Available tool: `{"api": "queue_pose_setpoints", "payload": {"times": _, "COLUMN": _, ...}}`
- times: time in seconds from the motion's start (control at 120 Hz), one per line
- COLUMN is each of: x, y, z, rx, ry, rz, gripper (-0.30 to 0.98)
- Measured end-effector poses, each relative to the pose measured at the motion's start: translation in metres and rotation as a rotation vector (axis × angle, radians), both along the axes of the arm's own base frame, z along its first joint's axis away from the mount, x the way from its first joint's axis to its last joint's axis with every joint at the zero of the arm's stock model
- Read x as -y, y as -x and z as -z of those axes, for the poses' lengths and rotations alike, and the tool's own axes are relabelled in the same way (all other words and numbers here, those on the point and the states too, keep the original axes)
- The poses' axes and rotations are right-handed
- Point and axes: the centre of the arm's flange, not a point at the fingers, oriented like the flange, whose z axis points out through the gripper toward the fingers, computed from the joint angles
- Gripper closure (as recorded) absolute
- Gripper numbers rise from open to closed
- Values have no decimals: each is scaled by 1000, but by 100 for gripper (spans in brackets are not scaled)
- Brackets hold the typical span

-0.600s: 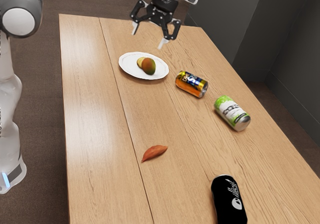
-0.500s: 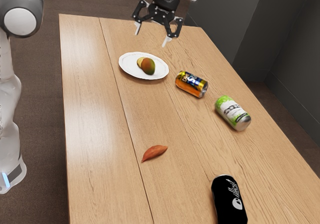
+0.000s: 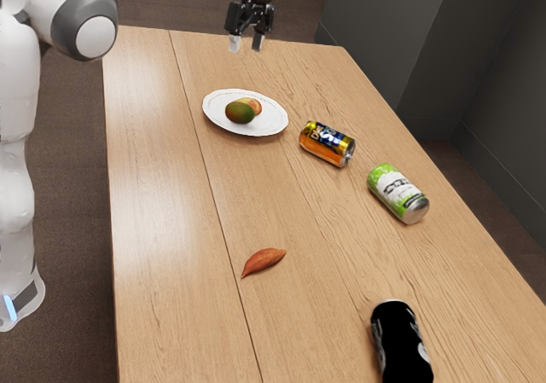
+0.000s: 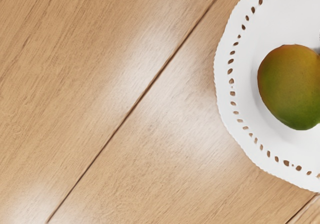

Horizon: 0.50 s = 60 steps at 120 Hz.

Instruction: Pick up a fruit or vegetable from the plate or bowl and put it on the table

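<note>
Likely still-to-grasp, approach step: pincer (image 3: 246,45) is hovering high, fingers standing apart, empty. Mango (image 3: 241,113) is sitting on plate (image 3: 275,119) against or near another fruit (image 3: 255,106). Next move is needing centring over mango, then lowering.

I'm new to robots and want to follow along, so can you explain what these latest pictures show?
The machine is one robot arm with a black two-finger gripper. The exterior view comes from a camera at the arm's side; the wrist view comes from a camera on its hand, looking at part of the plate.

On the wooden table are that white plate, holding a green and reddish mango-like fruit with another fruit against it, three drink cans, and a reddish-orange item, perhaps a sweet potato.

Nothing is held: the gripper is open, up in the air beyond the plate.
</note>
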Motion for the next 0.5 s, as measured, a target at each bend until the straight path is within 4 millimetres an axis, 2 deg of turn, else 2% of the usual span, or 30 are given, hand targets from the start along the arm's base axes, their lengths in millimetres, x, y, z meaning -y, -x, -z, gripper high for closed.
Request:
{"api": "queue_pose_setpoints", "payload": {"times": 0.075, "x": -37, "y": 12, "z": 12, "rx": -10, "ry": 21, "rz": -97, "gripper": 0}}
{"api": "queue_pose_setpoints", "payload": {"times": 0.15, "x": -62, "y": 3, "z": 44, "rx": -23, "ry": 42, "rz": -157, "gripper": 0}}
{"api": "queue_pose_setpoints", "payload": {"times": 0.275, "x": -71, "y": -26, "z": 82, "rx": 18, "ry": 23, "rz": -199, "gripper": 0}}
{"api": "queue_pose_setpoints", "payload": {"times": 0.367, "x": -69, "y": -22, "z": 128, "rx": 38, "ry": 24, "rz": -242, "gripper": 0}}
{"api": "queue_pose_setpoints", "payload": {"times": 0.5, "x": -75, "y": -30, "z": 141, "rx": 117, "ry": -30, "rz": -292, "gripper": 0}}
